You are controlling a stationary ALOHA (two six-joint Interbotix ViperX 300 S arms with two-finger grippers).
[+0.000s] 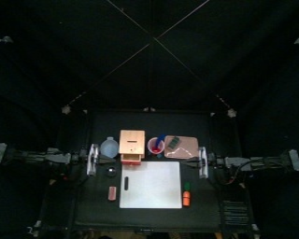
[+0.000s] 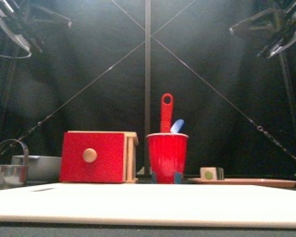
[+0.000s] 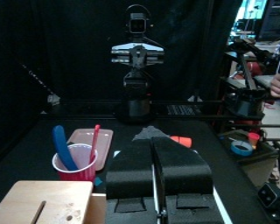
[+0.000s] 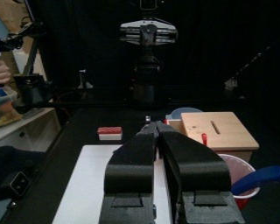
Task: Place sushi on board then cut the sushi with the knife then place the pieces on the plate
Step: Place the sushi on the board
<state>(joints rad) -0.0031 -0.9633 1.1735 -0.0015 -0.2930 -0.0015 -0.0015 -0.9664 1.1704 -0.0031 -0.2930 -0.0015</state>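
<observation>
The white cutting board [image 1: 152, 185] lies at the table's front middle with nothing on it. Behind it stands the red cup [image 2: 166, 155] holding a red and a blue toy knife [image 3: 63, 149]. The pink tray [image 1: 185, 147] lies to the cup's right, and a dark piece that looks like the sushi [image 1: 174, 142] rests on it; the front view shows a small block [image 2: 210, 173] there. My left gripper [image 1: 94, 160] hangs shut at the board's back left corner. My right gripper [image 1: 202, 160] hangs shut at the back right corner. Neither holds anything.
A wooden box with a red drawer front [image 2: 95, 156] stands left of the cup, and a blue-grey bowl [image 1: 107, 147] is further left. A small red toy [image 1: 112, 192] lies left of the board, an orange one [image 1: 186, 198] at its front right.
</observation>
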